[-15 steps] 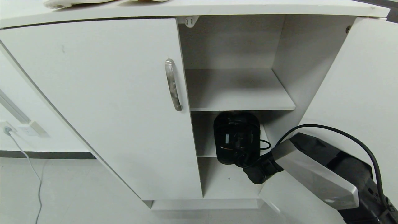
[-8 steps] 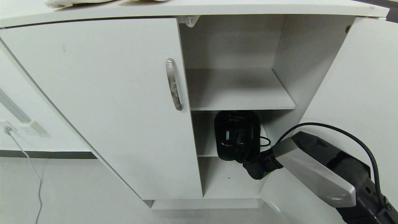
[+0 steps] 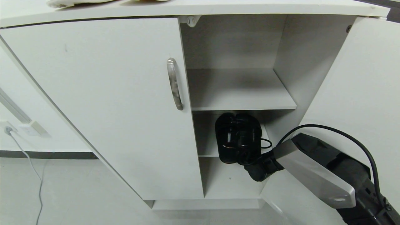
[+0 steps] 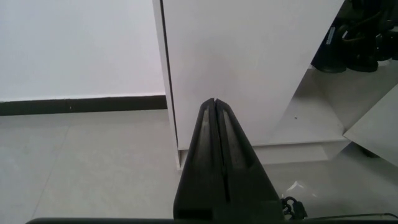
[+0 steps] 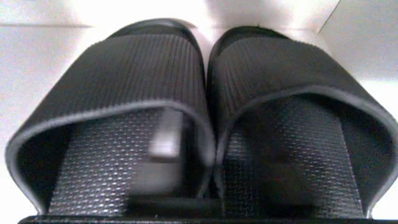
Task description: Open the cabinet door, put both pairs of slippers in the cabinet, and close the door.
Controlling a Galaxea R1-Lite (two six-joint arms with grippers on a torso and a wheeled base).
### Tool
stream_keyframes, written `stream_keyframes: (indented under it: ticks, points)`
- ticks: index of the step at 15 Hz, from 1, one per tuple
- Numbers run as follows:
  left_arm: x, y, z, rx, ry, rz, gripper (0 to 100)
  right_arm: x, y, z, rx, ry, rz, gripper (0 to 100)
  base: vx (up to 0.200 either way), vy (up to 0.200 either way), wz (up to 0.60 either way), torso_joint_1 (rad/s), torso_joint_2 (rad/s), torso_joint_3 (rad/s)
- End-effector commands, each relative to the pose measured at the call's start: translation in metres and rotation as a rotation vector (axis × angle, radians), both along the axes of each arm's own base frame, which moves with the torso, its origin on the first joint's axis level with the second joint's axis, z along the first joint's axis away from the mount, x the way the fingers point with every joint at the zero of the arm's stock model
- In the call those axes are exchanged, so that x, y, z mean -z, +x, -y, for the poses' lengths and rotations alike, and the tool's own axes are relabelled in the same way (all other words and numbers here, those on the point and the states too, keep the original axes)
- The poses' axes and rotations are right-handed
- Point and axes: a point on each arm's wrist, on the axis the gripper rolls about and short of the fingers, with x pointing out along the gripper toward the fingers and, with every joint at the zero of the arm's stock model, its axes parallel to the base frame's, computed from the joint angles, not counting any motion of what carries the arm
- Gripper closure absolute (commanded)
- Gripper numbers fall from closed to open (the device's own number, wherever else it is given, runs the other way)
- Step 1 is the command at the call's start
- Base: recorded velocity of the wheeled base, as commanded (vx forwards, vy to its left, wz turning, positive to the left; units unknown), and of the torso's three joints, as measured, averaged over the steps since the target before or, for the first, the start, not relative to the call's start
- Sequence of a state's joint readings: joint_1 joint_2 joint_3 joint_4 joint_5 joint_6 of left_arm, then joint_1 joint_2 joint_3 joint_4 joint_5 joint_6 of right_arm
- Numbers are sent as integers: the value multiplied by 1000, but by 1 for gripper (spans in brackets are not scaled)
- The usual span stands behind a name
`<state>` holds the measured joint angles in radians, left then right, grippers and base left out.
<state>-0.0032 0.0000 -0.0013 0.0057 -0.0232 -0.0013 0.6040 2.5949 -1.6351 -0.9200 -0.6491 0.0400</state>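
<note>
The pair of black ribbed rubber slippers (image 3: pixel 234 137) is shown on the middle shelf (image 3: pixel 206 151) of the white laminate cabinet (image 3: pixel 312 50), toes turned inward and heels hanging just over the shelf's front edge. Nearest the robot, the left gripper (image 4: pixel 213 106) is held low before the cabinet's base, above the pale tiled floor (image 4: pixel 81 168), its fingers pressed together on nothing. Beyond it, the right arm is stretched through the opening and the right gripper (image 5: pixel 208 168) is buried in the slippers. One grey finger (image 5: pixel 165 134) is seen tucked under the strap of one slipper, and the touching inner walls of the two are judged to be coming free of the opening fingers, so the pair is taken as being let go. The flat white right-hand door (image 3: pixel 359 93) is swung wide, so the opening step is counted as done. The matching left-hand door (image 3: pixel 103 103), fitted with a brushed metal bar handle (image 3: pixel 174 84), is shut. Stowing of the first pair is judged nearly complete, with only full release and withdrawal of the arm outstanding. Deeper in and higher up, the upper shelf (image 3: pixel 237 90) is seen above the slippers. Farthest off, on the cabinet top, a pale, soft-looking object (image 3: pixel 65 3) is cut by the frame edge; whether it is the second pair cannot be told. A second pair is left to be put inside, and the open door is left to be closed.
</note>
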Motion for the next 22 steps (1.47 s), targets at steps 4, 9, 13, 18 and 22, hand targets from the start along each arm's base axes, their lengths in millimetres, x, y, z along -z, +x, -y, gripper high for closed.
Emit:
stream_keyframes:
  ticks: [4,9,13,18,22]
  points:
    - [0,0,0,0,0,-2,100,-6,-16,4,-11,-10,-16,0,0,0,0,0,0,0]
    - [0,0,0,1,0,-2,100,-32,-66,7,-66,-21,-32,0,0,0,0,0,0,0]
    - [0,0,0,1,0,-2,100,-44,-121,23,-117,-40,-52,0,0,0,0,0,0,0]
    - [0,0,0,0,0,-2,100,-49,-147,30,-152,-39,-48,0,0,0,0,0,0,0]
    - [0,0,0,1,0,-2,100,-49,-151,27,-163,-40,-49,0,-50,0,0,-1,1,1]
